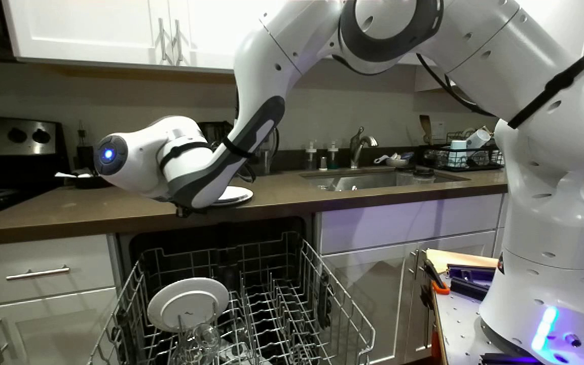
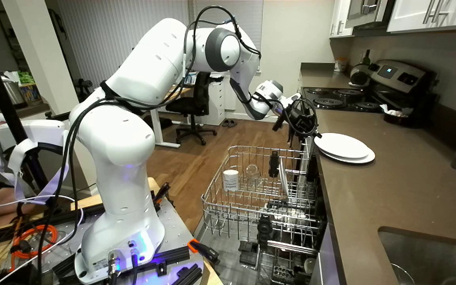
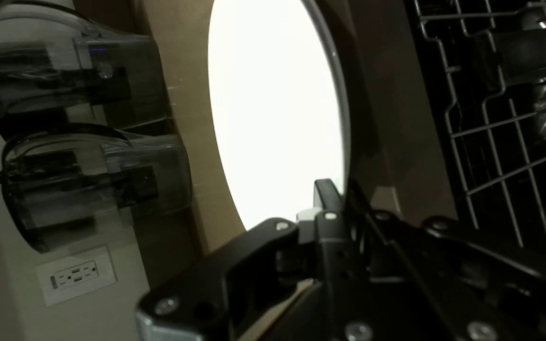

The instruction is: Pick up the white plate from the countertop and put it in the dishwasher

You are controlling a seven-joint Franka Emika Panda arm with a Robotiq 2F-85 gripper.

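On the brown countertop (image 2: 414, 186), the white plate (image 2: 341, 145) lies over another white plate (image 2: 366, 159), partly overlapping it and looking slightly raised at the near side. My gripper (image 3: 341, 187) is shut on its rim in the wrist view, with one finger (image 3: 328, 194) across the bright upper face and the other beneath. An exterior view has the gripper (image 2: 317, 135) at the plate's edge, over the counter's front. Elsewhere the arm hides the gripper and part of the plates (image 1: 236, 194). Below the counter, the dishwasher's wire rack (image 1: 340, 291) is pulled out.
In the rack stand a white dish with a ringed centre (image 1: 188, 304), a clear glass (image 2: 253, 173) and a white mug (image 2: 230, 180). Clear pitchers (image 3: 97, 184) stand along the wall behind the plates. The stove (image 2: 342, 99) and sink (image 1: 368, 180) flank the work area.
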